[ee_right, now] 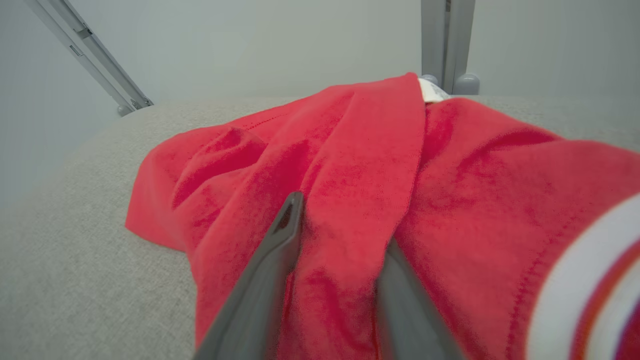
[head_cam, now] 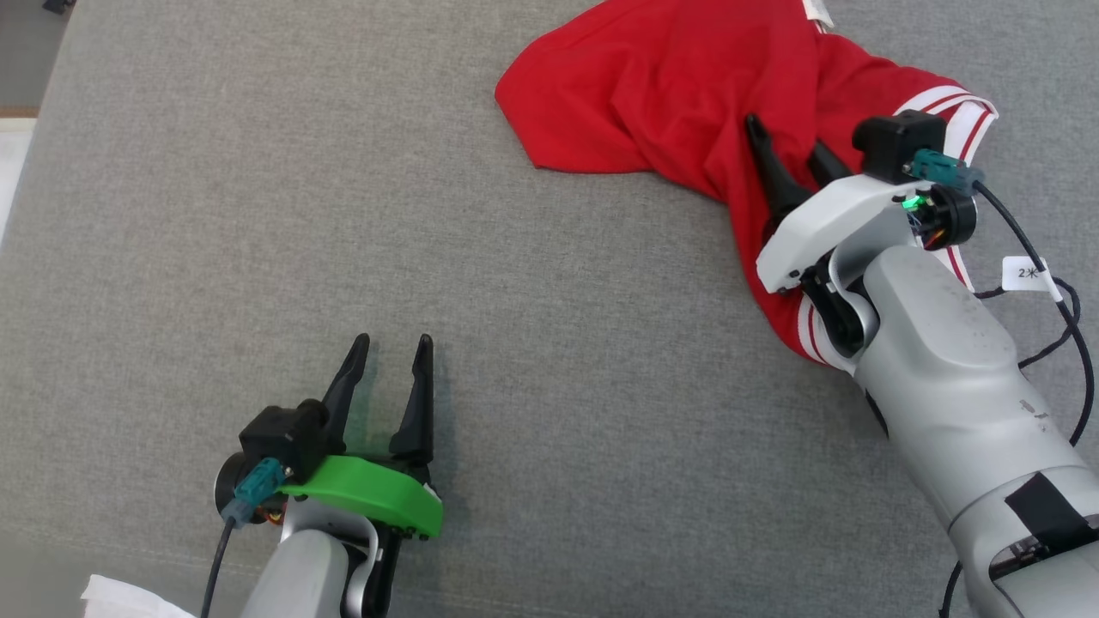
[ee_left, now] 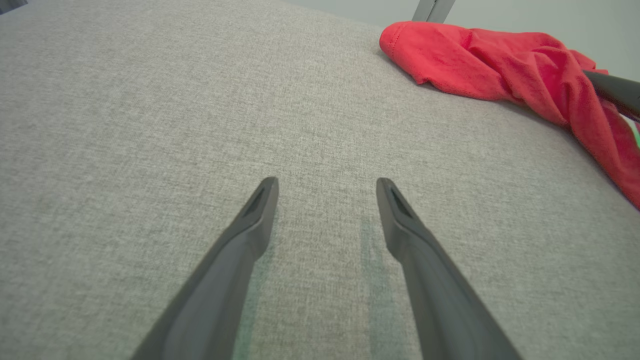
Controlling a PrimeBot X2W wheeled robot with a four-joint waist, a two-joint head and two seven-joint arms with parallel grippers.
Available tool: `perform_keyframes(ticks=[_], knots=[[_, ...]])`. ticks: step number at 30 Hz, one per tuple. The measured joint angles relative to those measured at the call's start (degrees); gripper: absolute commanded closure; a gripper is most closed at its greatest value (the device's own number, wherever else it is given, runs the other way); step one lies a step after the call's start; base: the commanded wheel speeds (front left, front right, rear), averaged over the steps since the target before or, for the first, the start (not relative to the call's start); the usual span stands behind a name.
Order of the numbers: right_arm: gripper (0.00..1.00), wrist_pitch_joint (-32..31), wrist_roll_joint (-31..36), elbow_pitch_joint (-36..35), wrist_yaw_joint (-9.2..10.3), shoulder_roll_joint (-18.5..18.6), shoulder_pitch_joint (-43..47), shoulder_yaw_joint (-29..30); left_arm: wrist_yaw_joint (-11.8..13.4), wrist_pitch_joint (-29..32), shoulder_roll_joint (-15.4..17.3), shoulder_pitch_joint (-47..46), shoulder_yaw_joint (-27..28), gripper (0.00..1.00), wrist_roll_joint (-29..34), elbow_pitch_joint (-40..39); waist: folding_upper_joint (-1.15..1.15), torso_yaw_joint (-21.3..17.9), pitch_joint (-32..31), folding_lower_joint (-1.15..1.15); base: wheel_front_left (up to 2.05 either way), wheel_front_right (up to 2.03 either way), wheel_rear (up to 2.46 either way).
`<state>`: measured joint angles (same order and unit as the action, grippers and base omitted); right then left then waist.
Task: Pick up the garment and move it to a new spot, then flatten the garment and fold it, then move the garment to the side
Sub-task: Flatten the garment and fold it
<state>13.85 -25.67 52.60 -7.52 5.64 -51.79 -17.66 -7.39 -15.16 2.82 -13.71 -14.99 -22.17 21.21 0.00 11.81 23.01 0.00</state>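
On the garment (head_cam: 652, 86), near fold | right hand (head_cam: 786, 136) straddles a red ridge, grip uncertain | left hand (head_cam: 392, 341), well apart, open | step: pick-up | next: pinch firmly, lift clear

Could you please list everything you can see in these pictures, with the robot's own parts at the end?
garment: one, red with white-striped trim, crumpled at the far right of the surface
label: one, white, at the garment's far edge
surface: one, grey fabric, under everything
sheet: one, white, near left corner of the head view; too little shows to tell what it is
tag: one, white, near the right edge of the head view
frame bars: two, grey metal, beyond the surface
left gripper: one, dark fingers on a green mount, open over bare surface
right gripper: one, dark fingers on a white mount, either side of a garment fold
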Motion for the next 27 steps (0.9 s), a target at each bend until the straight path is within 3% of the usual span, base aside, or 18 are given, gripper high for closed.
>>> perform_keyframes(ticks=[7,12,14,16,17,20,23,27], knots=[[1.00,1.1,5.5,-5.4,0.00,0.1,-1.0,-6.9,0.0,0.0,0.0,0.2,0.1,0.00,0.0,0.3,0.00,-0.1,-1.9,0.00,0.00,0.00,0.00],[1.00,1.2,11.4,-10.0,0.00,-1.3,1.2,-19.2,0.0,0.0,0.0,1.7,0.6,0.00,0.0,1.0,0.00,-0.1,-4.4,0.00,0.00,0.00,0.00],[0.86,1.2,12.3,-9.7,0.00,-1.7,3.3,-25.3,0.0,0.0,0.0,2.1,0.8,0.00,0.0,1.4,0.00,-0.2,-5.5,0.00,0.00,0.00,0.00],[0.59,1.1,11.9,-8.6,0.00,-2.1,5.8,-31.8,0.0,0.0,0.0,2.6,1.0,0.00,0.0,1.7,0.00,-0.2,-6.6,0.00,0.00,0.00,0.00],[0.00,1.1,11.3,-8.3,0.00,-2.2,6.6,-34.2,0.0,0.0,0.0,2.8,1.1,0.00,0.0,1.9,0.00,-0.2,-7.1,0.00,0.00,0.00,0.00],[0.00,1.1,7.9,-7.9,0.00,-2.5,8.9,-41.0,0.0,0.0,0.0,3.3,1.4,0.00,0.0,2.2,0.00,-0.4,-8.6,0.00,0.00,0.00,0.00],[0.00,1.1,4.3,-8.4,0.00,-2.6,9.5,-44.3,0.0,0.0,0.0,4.2,2.2,0.00,0.0,2.5,0.00,-0.9,-10.0,0.00,0.00,0.00,0.00],[0.00,1.1,1.8,-10.1,-0.01,-1.8,9.6,-43.4,0.0,0.0,0.0,5.2,2.9,0.00,0.6,2.6,0.00,-2.2,-11.2,0.00,0.00,0.00,0.00]])
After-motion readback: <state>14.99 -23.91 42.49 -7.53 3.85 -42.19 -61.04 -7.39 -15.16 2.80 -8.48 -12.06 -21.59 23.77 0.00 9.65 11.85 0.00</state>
